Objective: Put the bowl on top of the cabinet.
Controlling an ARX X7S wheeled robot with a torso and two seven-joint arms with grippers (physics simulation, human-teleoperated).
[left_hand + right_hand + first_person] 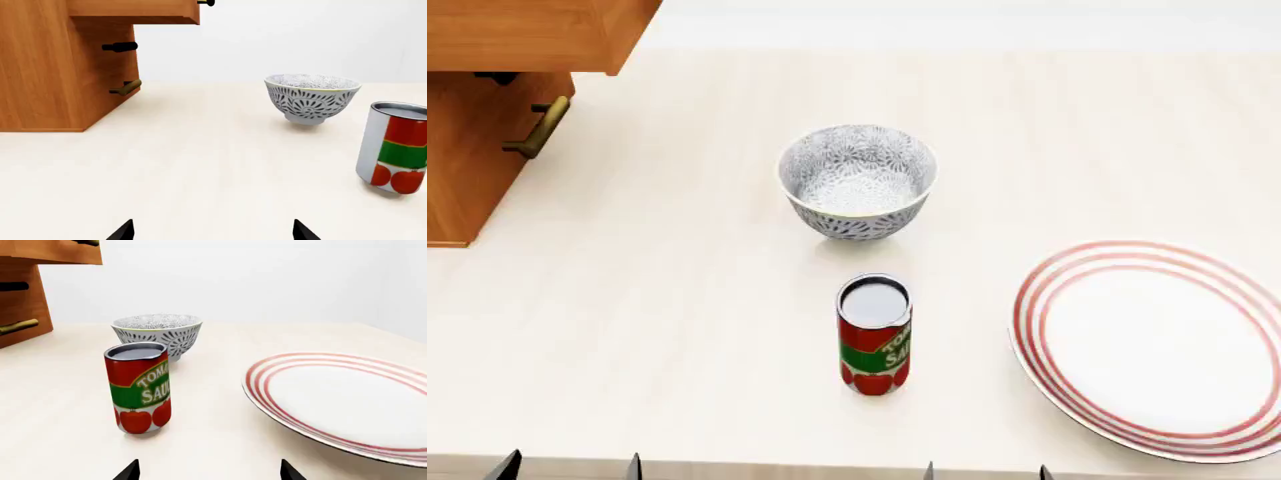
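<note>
Both grippers (567,466) (985,470) open (tips only); can (874,333) just before bowl (857,181), plate (1154,345) right, cabinet (487,110) far left.

Looks like a stripped-down simulated kitchen or dining setup, not a real room.

Everything sits on one pale wood-look table (667,330): a patterned bowl (857,180), a tomato sauce can (874,335) and a red-ringed plate (1154,345), so basically kitchen stuff. An orange-brown wood-grain cabinet (487,90) with brass bar handles (541,128) stands at one corner like home furniture. The background is just a flat, plain white wall (267,280), and all the surfaces have that clean, rendered look.
</note>
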